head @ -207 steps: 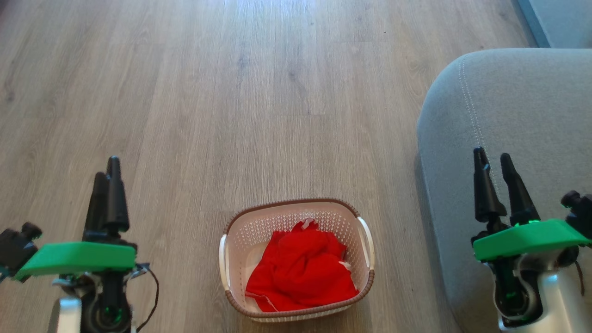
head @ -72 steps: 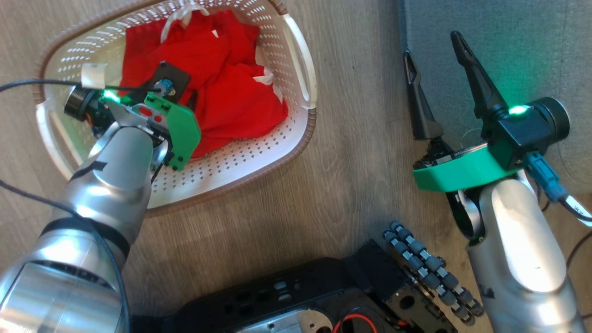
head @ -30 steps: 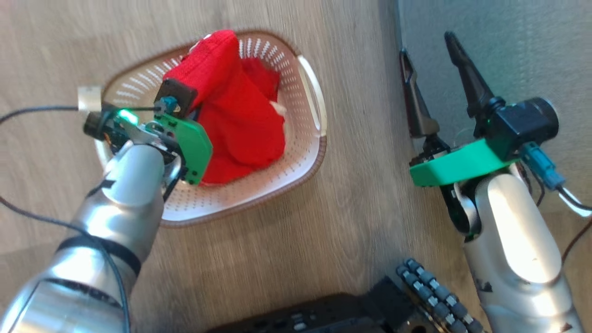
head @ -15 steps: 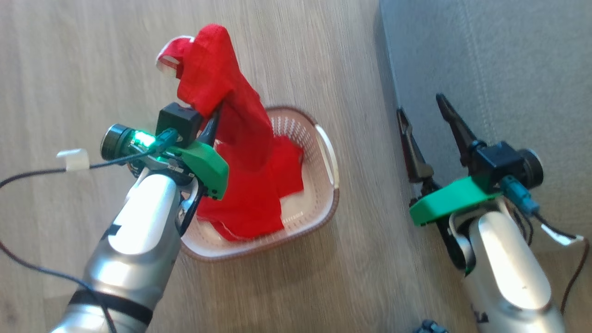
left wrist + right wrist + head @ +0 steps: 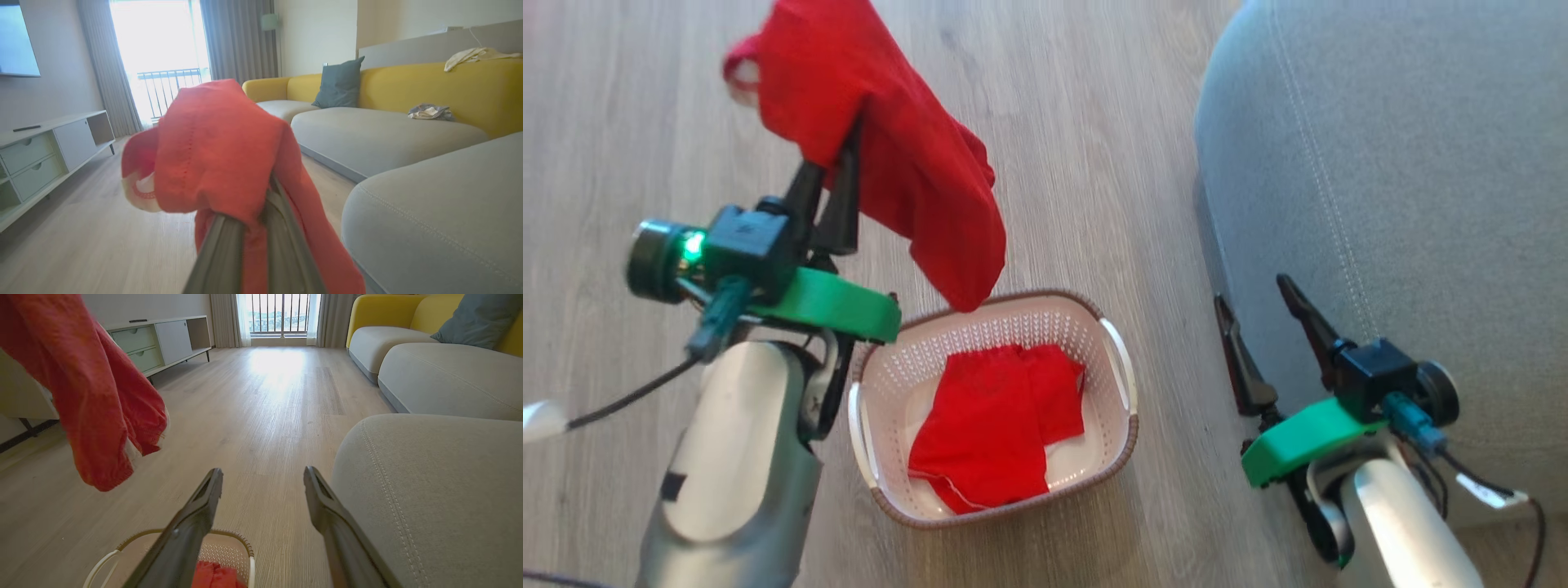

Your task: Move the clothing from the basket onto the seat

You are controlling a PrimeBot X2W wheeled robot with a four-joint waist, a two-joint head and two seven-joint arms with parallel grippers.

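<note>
left hand (image 5: 833,192) holds a red garment (image 5: 907,171) above a laundry basket (image 5: 1123,384) on the floor (image 5: 1094,163).
at upper left of the head view the hand is clamped shut on the fabric. a second red garment (image 5: 992,425) lies inside the basket, lower centre. the right hand (image 5: 1251,291), lower right, stands open and empty beside the grey seat (image 5: 1405,163).

Head view steeply down on basket (image 5: 1045,322), wrist views low, near-level, facing window (image 5: 280,312), all sharing grey seat (image 5: 441,216)
</note>
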